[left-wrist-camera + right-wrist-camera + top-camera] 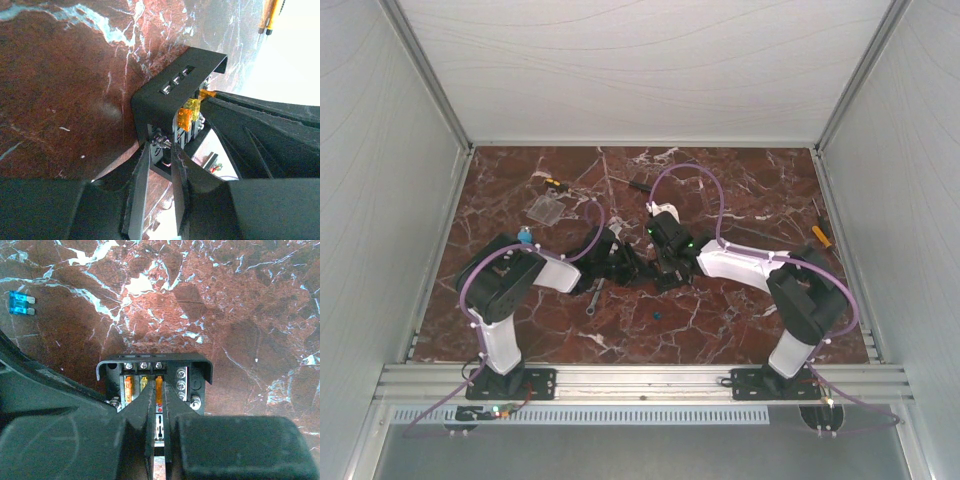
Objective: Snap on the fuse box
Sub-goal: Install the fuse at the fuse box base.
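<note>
While the left pincer (pixel 161 150) pinches the fuse box (pixel 155 100) by one wall, the right pincer (pixel 157 390), slightly open, sits at its fuses (pixel 128 389).

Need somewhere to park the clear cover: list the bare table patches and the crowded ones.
Bare: far right, between the cable loop and the orange screwdriver; the near strip, this side of the blue fuse. Crowded: centre, left gripper and right gripper at the fuse box; far left, around the clear cover.
</note>
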You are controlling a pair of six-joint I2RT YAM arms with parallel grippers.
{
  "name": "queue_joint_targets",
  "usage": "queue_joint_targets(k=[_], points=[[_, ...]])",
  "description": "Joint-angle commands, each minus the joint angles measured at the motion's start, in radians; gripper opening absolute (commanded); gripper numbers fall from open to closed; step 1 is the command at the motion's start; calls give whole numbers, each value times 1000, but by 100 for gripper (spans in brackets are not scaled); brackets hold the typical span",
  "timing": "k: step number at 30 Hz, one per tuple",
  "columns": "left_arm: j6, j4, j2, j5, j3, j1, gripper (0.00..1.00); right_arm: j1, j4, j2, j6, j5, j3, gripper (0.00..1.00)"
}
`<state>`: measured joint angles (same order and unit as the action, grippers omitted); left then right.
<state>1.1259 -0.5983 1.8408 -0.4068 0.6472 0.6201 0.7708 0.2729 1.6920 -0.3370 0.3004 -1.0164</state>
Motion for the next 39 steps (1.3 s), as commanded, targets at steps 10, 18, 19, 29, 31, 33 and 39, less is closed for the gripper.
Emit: queue_joint_targets(k=[10, 18, 19, 29, 31, 33, 39], points=[[-5, 54, -3, 42, -6, 9, 23, 4, 20, -12, 16, -18, 9, 18], [-5, 54, -4, 41, -7, 9, 23, 2, 40, -40, 29, -40, -15, 20], [-5, 55, -4, 41, -7, 9, 23, 1, 48, -44, 31, -43, -23, 21], [-7, 55, -3, 42, -6, 9, 23, -32, 129, -36, 44, -122, -101, 18], [-8, 56, -2, 42, -4, 9, 23, -34, 134, -25, 44, -126, -113, 18], [-9, 59, -2, 42, -3, 9, 23, -36, 147, -11, 43, -122, -127, 17], [-12, 60, -1, 43, -1, 9, 23, -42, 168, 16, 36, -79, -145, 13]])
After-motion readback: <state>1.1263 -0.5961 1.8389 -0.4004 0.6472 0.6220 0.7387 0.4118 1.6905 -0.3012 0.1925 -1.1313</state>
